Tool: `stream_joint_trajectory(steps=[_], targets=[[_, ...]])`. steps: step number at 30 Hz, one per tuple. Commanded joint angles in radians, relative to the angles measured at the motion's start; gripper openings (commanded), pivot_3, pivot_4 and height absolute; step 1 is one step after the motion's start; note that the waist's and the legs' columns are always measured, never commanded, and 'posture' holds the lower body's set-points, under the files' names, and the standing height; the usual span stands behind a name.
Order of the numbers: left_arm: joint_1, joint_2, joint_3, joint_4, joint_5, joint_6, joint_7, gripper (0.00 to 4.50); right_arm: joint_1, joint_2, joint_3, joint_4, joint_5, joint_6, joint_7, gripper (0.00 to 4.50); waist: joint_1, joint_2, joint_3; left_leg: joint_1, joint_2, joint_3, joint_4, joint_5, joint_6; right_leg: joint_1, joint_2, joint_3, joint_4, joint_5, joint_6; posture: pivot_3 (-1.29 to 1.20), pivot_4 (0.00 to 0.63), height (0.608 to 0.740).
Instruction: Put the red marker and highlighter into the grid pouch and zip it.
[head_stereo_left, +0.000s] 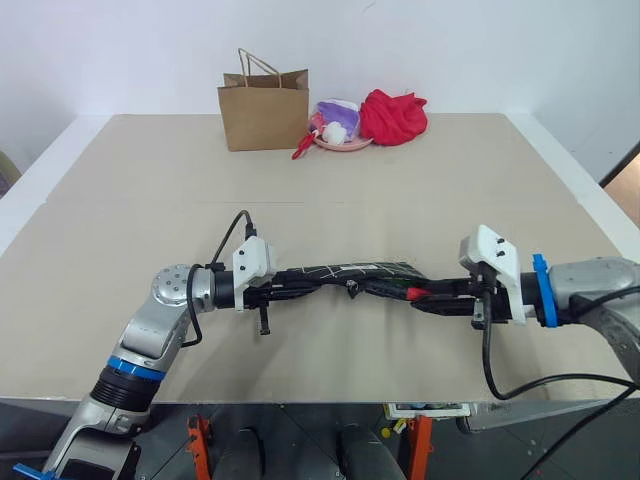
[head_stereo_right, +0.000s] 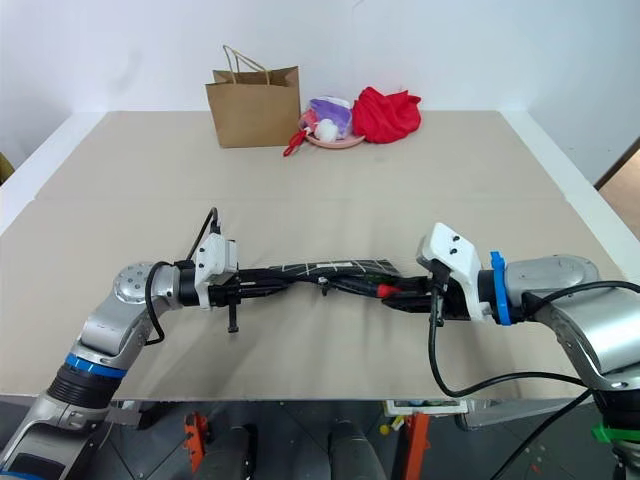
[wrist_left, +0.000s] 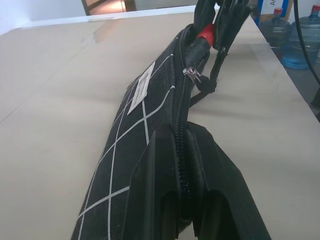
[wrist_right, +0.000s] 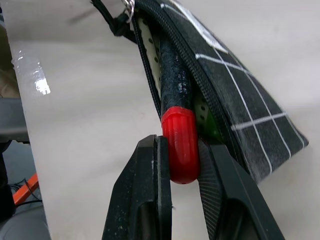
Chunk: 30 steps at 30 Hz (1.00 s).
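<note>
1 grid pouch (head_stereo_left: 345, 272) held up betw. 2 grippers, over the table (head_stereo_left: 130, 210). L gripper (wrist_left: 186, 165) fingers clamped on pouch's zipper edge. R gripper (wrist_right: 181, 165) clamped on 1 red marker (wrist_right: 180, 150), black cap end inside pouch mouth, red end sticking out. Bit of green beside it in pouch, likely the highlighter (wrist_right: 212, 127). Far edge: 1 brown paper bag (head_stereo_left: 263, 108), 1 red cloth (head_stereo_left: 392, 116), 1 pink plate (head_stereo_left: 342, 143).

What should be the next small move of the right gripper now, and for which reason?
Probably push the red marker deeper and then release it. The right gripper is shut on its red end, which still sticks out of the open mouth of the grid pouch, while the left gripper pinches the zipper edge at the other end. A green shape, likely the highlighter, already lies inside.
</note>
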Motion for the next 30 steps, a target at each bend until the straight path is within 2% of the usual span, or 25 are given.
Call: stream_joint_trajectory(steps=[1, 3, 5, 9, 10, 18, 22, 27, 30], targets=[[-0.004, -0.005, 0.012, -0.04, -0.013, -0.003, 0.002, 0.0, -0.058, 0.027, -0.002, 0.007, 0.01, 0.021, -0.013, 0.45, 0.001, 0.0, 0.0, 0.0, 0.0, 0.0, 0.0, 0.0, 0.0, 0.0, 0.0, 0.0, 0.0, 0.0, 0.0, 0.0, 0.15, 0.74], [-0.004, -0.006, 0.01, -0.041, -0.012, -0.001, 0.003, 0.0, -0.079, 0.043, -0.004, 0.013, 0.025, 0.053, -0.021, 1.48, 0.002, 0.0, 0.0, 0.0, 0.0, 0.0, 0.0, 0.0, 0.0, 0.0, 0.0, 0.0, 0.0, 0.0, 0.0, 0.0, 0.15, 0.74], [-0.004, -0.007, 0.01, -0.042, -0.013, 0.0, 0.005, 0.0, -0.085, 0.046, -0.002, 0.005, 0.03, 0.053, -0.01, 2.31, 0.002, 0.0, 0.0, -0.001, 0.0, 0.0, 0.0, 0.0, 0.0, 0.0, 0.0, 0.0, 0.0, 0.0, 0.001, 0.0, 0.15, 0.74], [0.003, -0.002, 0.012, -0.05, -0.013, 0.004, 0.007, 0.0, -0.054, 0.035, -0.057, -0.043, 0.082, 0.034, 0.035, 4.19, 0.002, 0.0, 0.0, -0.001, 0.0, 0.0, -0.001, 0.0, 0.0, 0.0, 0.0, 0.0, 0.0, 0.0, 0.001, 0.0, 0.15, 0.74], [0.004, -0.001, 0.013, -0.05, -0.013, 0.004, 0.007, 0.0, -0.033, 0.025, -0.077, -0.056, 0.099, 0.031, 0.055, 4.44, 0.003, 0.0, 0.0, -0.001, 0.0, 0.0, -0.001, 0.0, 0.0, 0.0, 0.0, 0.0, 0.0, 0.0, 0.001, 0.0, 0.15, 0.74], [0.003, 0.004, 0.016, -0.045, -0.01, 0.005, 0.004, 0.0, 0.151, 0.006, -0.182, -0.193, 0.194, -0.001, 0.123, 4.44, 0.005, 0.0, 0.0, 0.0, 0.0, 0.0, -0.001, 0.0, 0.0, 0.0, 0.0, 0.0, 0.0, -0.001, 0.001, 0.0, 0.15, 0.74], [-0.003, 0.002, 0.014, -0.042, -0.009, 0.006, 0.001, 0.0, 0.129, 0.066, -0.15, -0.199, 0.141, -0.083, 0.061, 4.44, 0.0, 0.0, 0.0, 0.0, 0.0, 0.0, 0.0, 0.0, 0.0, 0.0, 0.0, 0.0, 0.0, 0.0, 0.0, 0.0, 0.15, 0.74], [-0.007, 0.003, 0.013, -0.04, -0.011, 0.008, -0.005, 0.0, 0.025, 0.188, -0.051, -0.13, -0.016, -0.239, -0.044, 4.44, -0.001, -0.001, 0.0, 0.0, 0.0, 0.0, 0.001, 0.0, -0.001, 0.0, 0.0, 0.0, 0.0, 0.001, 0.0, 0.0, 0.15, 0.74], [-0.008, 0.002, 0.012, -0.041, -0.01, 0.008, -0.004, 0.0, 0.009, 0.231, 0.003, -0.117, -0.056, -0.264, -0.06, 4.44, 0.0, -0.001, 0.0, 0.0, 0.0, 0.0, 0.001, 0.0, -0.001, 0.0, 0.0, 0.0, 0.0, 0.001, 0.0, 0.0, 0.15, 0.74]])
